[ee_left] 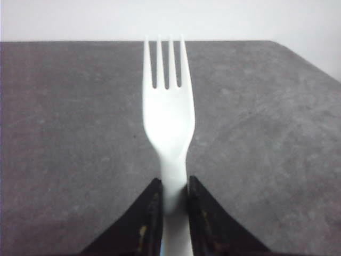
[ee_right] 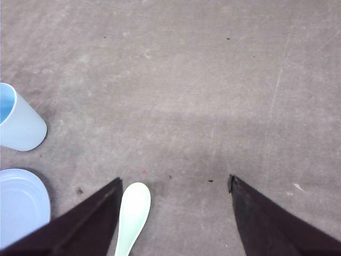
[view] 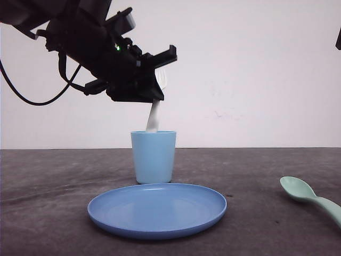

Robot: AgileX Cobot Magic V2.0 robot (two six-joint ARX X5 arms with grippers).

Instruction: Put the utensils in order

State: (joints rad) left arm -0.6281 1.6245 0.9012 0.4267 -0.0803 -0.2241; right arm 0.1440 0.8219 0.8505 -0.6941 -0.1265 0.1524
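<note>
While the left gripper (view: 155, 90) clamps the white fork (ee_left: 168, 125) by its handle, the handle's lower end dips into the light blue cup (view: 153, 157) — tines pointing up. The cup stands just behind the blue plate (view: 157, 209). Right gripper (ee_right: 173, 184) hangs spread apart over the table (view: 53, 181); the mint-green spoon (view: 311, 198) lies on the near right.

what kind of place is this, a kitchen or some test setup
Most likely a lab test bench, not a kitchen. A bare grey table stands against a plain white wall, holding just a blue plate, a cup and a spoon, while the left gripper holds a fork.
</note>
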